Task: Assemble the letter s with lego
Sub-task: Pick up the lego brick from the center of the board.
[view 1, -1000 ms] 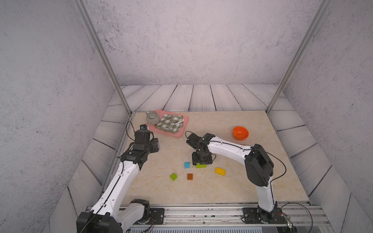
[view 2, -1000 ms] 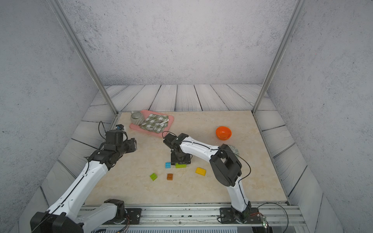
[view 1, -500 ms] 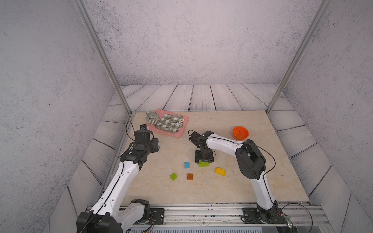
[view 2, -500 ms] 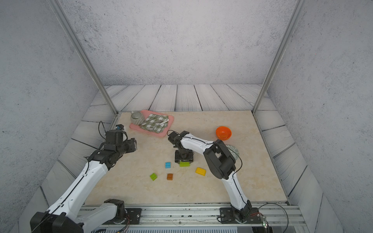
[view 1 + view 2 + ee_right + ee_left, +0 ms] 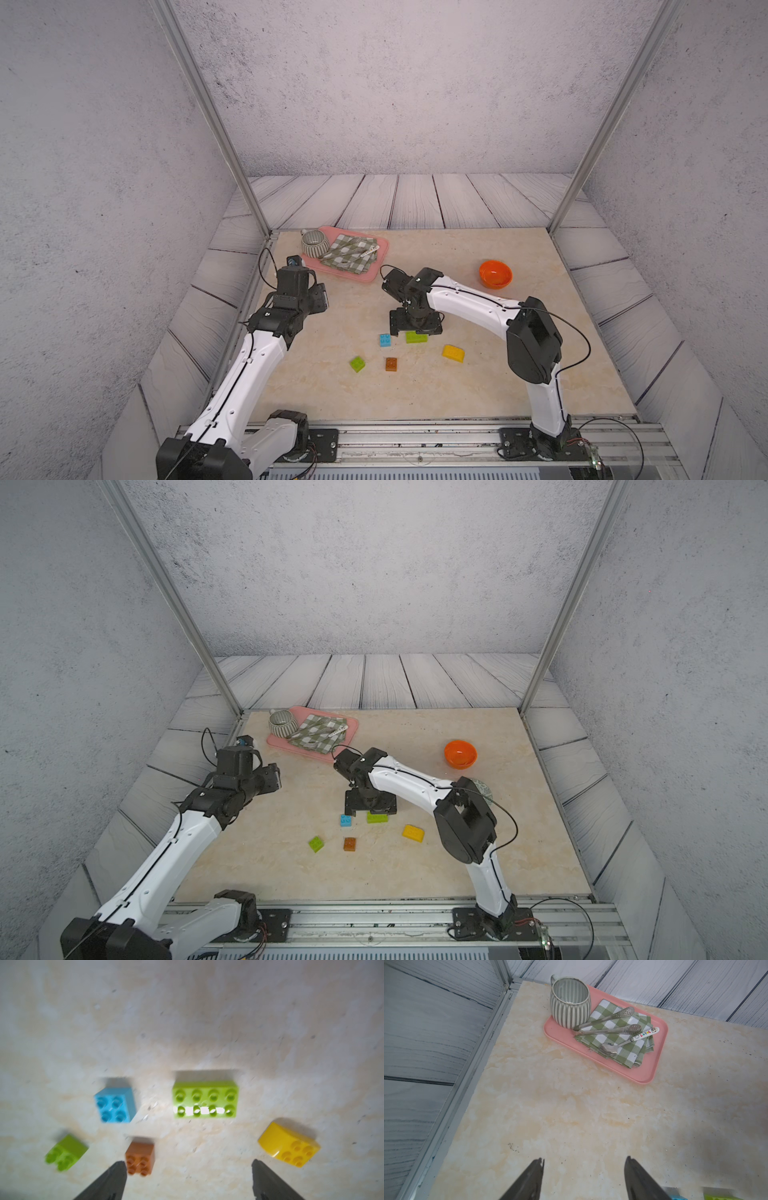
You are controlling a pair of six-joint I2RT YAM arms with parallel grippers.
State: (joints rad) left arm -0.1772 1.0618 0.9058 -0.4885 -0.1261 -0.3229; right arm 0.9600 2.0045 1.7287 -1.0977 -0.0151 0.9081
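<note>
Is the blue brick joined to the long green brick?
No, bare table shows between the blue brick and the long green brick.

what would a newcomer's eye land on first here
Probably the five bright lego bricks lying loose and apart mid-table: blue brick, long lime-green brick, yellow brick, brown brick, small lime-green brick. Next, the right pincer hanging open just over the long lime-green brick. Then the orange bowl far right and the pink tray in the far-left corner.
</note>
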